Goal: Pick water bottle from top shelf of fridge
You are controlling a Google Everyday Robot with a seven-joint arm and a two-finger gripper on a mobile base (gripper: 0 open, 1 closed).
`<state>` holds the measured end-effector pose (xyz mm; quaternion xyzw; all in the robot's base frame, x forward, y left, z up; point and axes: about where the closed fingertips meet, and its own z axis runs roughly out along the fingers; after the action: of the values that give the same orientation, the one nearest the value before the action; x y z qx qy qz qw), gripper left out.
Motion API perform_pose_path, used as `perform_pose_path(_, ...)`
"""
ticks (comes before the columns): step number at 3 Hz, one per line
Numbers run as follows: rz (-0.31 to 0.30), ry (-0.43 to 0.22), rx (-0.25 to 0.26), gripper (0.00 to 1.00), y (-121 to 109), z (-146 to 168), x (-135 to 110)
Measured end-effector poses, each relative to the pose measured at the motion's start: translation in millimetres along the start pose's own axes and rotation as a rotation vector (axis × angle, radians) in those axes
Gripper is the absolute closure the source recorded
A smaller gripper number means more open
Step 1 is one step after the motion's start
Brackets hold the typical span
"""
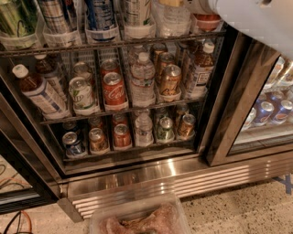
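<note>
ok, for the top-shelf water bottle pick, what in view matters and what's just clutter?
Job:
- water bottle on the top shelf
- fridge
- gripper, at the top edge just right of that bottle

Clutter:
- red cola can
- brown tea bottles
- middle-shelf water bottle
- blue cans in the next cooler
- plastic tub on the floor

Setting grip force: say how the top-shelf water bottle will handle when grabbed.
Water bottle: clear ribbed walls, so probably dents if squeezed hard. It sits in a cup holder, so likely must lift out, not slide. Claw at the top edge beside it.
</note>
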<state>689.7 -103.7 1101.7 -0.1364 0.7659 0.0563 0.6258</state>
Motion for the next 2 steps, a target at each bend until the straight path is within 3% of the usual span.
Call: perform_pose_path(2,0.003,0.001,-0.005,0.88,0.6,-0.1,0.4)
